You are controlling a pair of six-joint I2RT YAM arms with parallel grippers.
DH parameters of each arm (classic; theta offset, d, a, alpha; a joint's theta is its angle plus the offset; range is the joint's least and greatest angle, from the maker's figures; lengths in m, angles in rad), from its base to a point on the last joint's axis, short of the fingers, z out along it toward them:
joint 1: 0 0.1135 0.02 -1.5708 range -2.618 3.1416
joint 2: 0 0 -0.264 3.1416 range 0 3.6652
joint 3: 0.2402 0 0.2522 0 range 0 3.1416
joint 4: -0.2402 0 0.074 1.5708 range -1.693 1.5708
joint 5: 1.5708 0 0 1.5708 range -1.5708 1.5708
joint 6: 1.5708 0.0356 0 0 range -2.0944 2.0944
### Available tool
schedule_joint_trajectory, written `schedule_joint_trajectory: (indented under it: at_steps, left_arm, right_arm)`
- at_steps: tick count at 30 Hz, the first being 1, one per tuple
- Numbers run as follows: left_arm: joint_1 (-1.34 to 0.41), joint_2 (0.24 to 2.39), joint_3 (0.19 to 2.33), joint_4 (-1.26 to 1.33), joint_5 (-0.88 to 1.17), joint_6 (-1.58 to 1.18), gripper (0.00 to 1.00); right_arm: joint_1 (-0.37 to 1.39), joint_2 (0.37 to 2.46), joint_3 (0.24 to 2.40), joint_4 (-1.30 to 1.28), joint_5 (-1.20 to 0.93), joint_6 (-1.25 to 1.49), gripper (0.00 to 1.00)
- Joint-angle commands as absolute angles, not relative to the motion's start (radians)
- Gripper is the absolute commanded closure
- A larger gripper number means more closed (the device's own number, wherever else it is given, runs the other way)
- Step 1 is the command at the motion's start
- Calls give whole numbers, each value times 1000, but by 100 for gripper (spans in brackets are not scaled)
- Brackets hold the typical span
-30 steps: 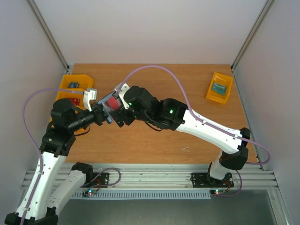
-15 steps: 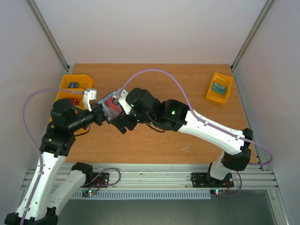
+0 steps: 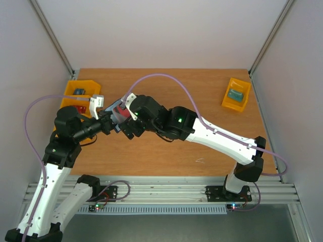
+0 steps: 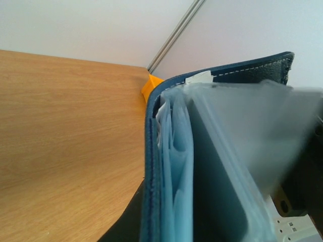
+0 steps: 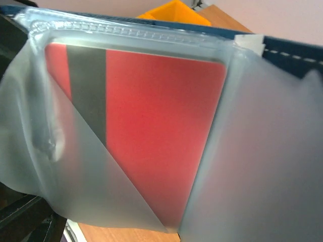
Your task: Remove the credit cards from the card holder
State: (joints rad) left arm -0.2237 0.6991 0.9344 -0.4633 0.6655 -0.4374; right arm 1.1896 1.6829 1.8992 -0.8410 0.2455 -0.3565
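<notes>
The card holder [image 3: 114, 108], navy blue, hangs open above the table's left side, and my left gripper [image 3: 107, 122] is shut on its edge. From the left wrist I see its navy spine [image 4: 150, 166] and pale blue plastic sleeves [image 4: 176, 166] edge-on; my own fingers show partly, dark at the bottom edge. A red credit card [image 5: 161, 126] with a dark stripe sits inside a frosted sleeve, filling the right wrist view. The navy cover [image 5: 292, 55] shows behind it. My right gripper [image 3: 126, 119] is pressed close to the card's face with jaws spread wide and nothing pinched between them.
A yellow bin [image 3: 81, 91] with small items stands at the table's far left, just behind my left arm. Another yellow bin [image 3: 236, 94] sits at the back right. The wooden table [image 3: 166, 151] runs between side walls.
My right gripper has stayed close beside the held card holder. The left arm and the holder have stayed put.
</notes>
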Motion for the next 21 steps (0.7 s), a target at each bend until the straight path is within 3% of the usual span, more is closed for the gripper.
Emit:
schedule_joint_trajectory:
  at_steps: [1, 7, 13, 21]
  left_arm:
    - [-222, 680, 933, -408, 703, -445, 100]
    - [-222, 672, 921, -406, 709, -440, 100]
    - [-222, 673, 917, -399, 720, -434, 100]
    - [-222, 674, 922, -416, 743, -349, 100]
  right_arm:
    - [1180, 1695, 1943, -860, 363, -295, 1]
    - [1155, 1650, 1907, -862, 358, -268, 3]
    - [1127, 1605, 1862, -835, 254, -261, 19]
    - [1098, 1574, 1859, -869, 189, -254, 16]
